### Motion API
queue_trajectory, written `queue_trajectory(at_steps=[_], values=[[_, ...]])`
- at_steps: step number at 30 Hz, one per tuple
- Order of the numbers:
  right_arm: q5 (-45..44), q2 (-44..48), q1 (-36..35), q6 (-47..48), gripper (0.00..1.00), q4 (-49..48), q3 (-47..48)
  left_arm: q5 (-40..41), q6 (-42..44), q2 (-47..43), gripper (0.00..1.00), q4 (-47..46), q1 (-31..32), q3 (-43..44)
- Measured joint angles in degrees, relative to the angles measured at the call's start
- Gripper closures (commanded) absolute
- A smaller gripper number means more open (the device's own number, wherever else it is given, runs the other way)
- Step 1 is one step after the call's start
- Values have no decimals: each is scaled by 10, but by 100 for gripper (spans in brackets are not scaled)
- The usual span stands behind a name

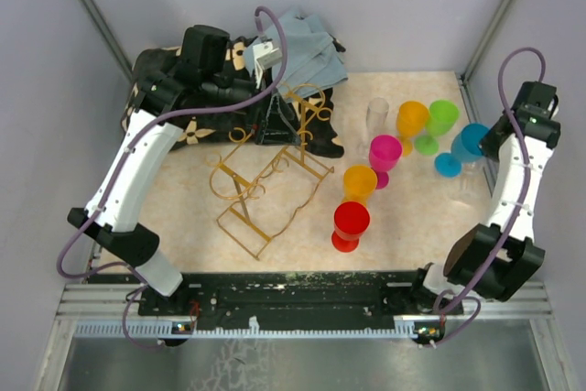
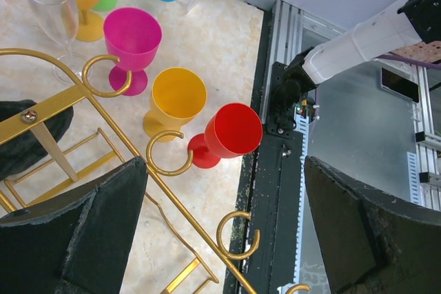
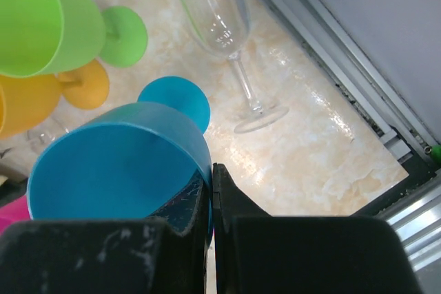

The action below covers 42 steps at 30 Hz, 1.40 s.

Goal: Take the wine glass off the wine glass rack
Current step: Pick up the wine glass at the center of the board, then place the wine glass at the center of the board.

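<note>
Right gripper (image 3: 212, 197), fingers pressed together, meets the rim of the blue wine glass (image 3: 117, 163) near the table's (image 1: 403, 226) right edge. Whether it nips the wall is unclear. The glass looks light, thin and slippery, so the stem seems the surer hold. Farther left, the left gripper (image 2: 220, 239) is spread wide above the bare gold wine glass rack (image 1: 265, 190).

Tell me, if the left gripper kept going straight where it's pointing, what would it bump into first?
Most likely the gold wine glass rack: its scrolled wire crosses the gap of the open left gripper. Depth is hard to judge; past it lies the table.
</note>
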<state>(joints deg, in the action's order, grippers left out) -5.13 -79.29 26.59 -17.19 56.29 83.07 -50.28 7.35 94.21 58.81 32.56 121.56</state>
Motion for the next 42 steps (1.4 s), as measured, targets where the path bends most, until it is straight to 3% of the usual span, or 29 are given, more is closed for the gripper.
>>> queue_trajectory(at_steps=[6, 11, 14, 19, 26, 42], values=[[49, 32, -11, -7, 100, 70, 49, 10, -1, 0, 1, -14, -3, 0], [48, 60, -108, -17, 100, 141, 171, 70, -12, 0, 1, -26, -15, 0], [47, 68, -165, -25, 100, 196, 248, 101, -27, 0, 1, -38, -43, 0], [61, 70, -183, -37, 100, 261, 372, 142, -60, -7, 1, -64, -106, -20], [78, 76, -243, -47, 100, 291, 379, 197, -80, -21, 1, -85, -165, -60], [-24, -127, -246, -17, 100, 290, 510, 226, -66, -48, 1, -100, -163, -75]])
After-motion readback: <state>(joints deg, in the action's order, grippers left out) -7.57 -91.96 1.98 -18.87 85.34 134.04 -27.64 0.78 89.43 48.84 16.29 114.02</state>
